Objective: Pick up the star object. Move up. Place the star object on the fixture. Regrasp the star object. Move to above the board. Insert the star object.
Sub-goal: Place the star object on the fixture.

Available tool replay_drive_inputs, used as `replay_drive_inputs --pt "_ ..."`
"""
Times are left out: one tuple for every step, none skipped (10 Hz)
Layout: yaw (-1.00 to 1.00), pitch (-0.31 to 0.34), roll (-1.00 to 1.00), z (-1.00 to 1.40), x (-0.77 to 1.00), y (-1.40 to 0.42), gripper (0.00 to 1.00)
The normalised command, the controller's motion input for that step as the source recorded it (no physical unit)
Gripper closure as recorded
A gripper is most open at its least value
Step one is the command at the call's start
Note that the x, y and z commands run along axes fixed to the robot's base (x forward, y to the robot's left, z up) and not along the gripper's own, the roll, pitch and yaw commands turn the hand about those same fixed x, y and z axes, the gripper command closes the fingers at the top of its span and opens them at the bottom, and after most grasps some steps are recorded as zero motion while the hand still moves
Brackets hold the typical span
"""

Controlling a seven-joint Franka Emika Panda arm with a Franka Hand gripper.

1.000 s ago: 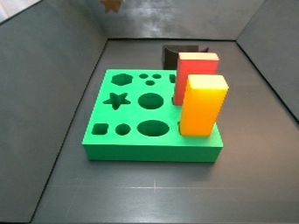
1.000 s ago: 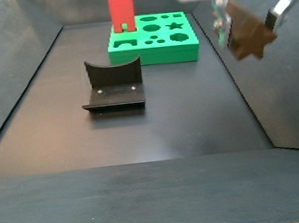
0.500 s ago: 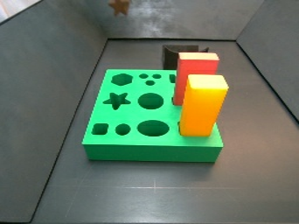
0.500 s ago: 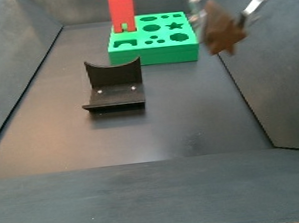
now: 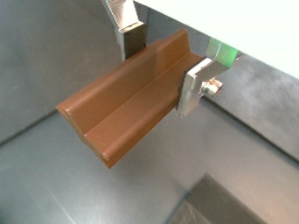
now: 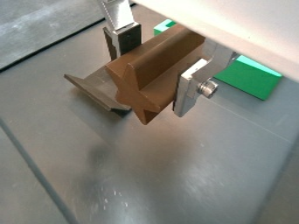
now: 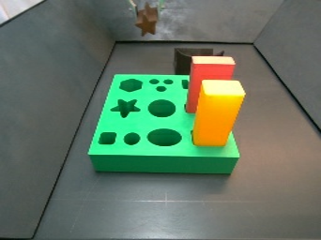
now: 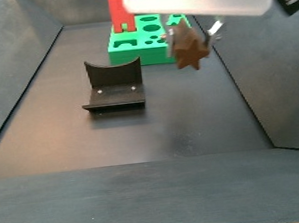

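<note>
The star [image 5: 128, 105] is pinched between the silver fingers [image 5: 197, 86] of the gripper [image 6: 155, 58], held up in the air off the floor. In a side view the star [image 8: 189, 47] is seen hanging right of the fixture [image 8: 112, 85], just in front of the board [image 8: 156, 40]. The red block [image 7: 211, 79] and yellow block [image 7: 217, 114] are stood on the board [image 7: 135, 136].

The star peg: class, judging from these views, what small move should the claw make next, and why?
Probably carry on sideways toward the fixture and then lower. The claw grips the star peg in mid-air, beside and above the fixture, not over it. The fixture's notch looks empty, and the green board belongs to a later step.
</note>
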Motion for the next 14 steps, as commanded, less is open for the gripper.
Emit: replay_drive_inputs --pt "0.03 0.014 0.10 -0.26 1.00 -0.15 1.00" --pt "0.04 0.010 0.12 -0.24 1.00 -0.13 1.00" --pt "0.04 0.009 0.14 -0.22 1.00 -0.12 1.00" --pt "0.05 0.009 0.16 -0.19 1.00 -0.10 1.00" --pt "0.05 0.017 0.17 -0.18 1.00 -0.09 1.00" --pt "0.05 0.027 0.18 -0.16 1.00 -0.08 1.00" --pt "0.14 0.212 -1.00 0.86 1.00 -0.17 1.00" --pt "0.13 0.228 -1.00 0.98 1.00 -0.17 1.00" --pt "0.09 0.233 -1.00 0.99 1.00 -0.10 1.00" --pt "0.05 0.220 -1.00 0.85 0.89 -0.05 1.00" --pt "0.03 0.216 -1.00 0.70 0.78 -0.03 1.00" --pt "0.00 0.216 -1.00 0.40 0.56 0.00 1.00" --pt "-0.02 0.224 -1.00 0.15 0.42 0.02 1.00" --pt "-0.05 0.223 -1.00 -0.01 0.33 0.03 1.00"
